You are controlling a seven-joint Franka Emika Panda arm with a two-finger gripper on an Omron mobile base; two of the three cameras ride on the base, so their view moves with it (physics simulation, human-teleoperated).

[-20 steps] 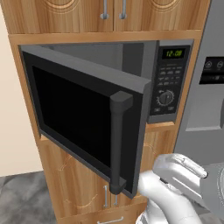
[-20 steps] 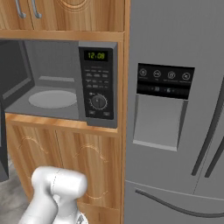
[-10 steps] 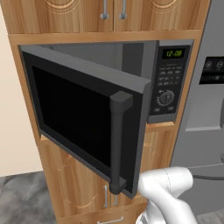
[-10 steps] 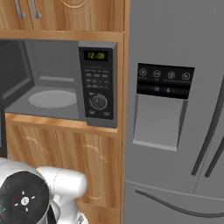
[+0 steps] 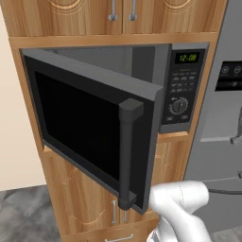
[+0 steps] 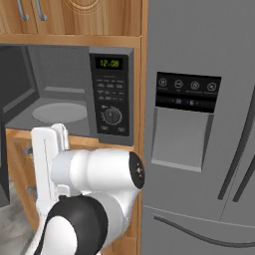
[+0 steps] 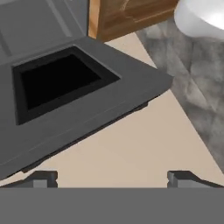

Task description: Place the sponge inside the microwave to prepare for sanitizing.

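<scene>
— While the microwave [image 5: 142, 108] door hung open, where was the sponge?
— Couldn't spot it. Gripper [image 7: 111, 177] jaws stood wide apart, holding nothing.
— Handling?
— Probably light and squashy; pinch its middle.

We see a grey fridge [image 6: 199, 189] with a dark panel [image 6: 188, 92] beside wooden cabinets [image 5: 71, 203], and a grey floor [image 5: 23, 215].

Microwave [image 5: 94, 127] matt grey; cabinet [image 5: 85, 203] grained wood; fridge [image 6: 199, 74] smooth.
</scene>
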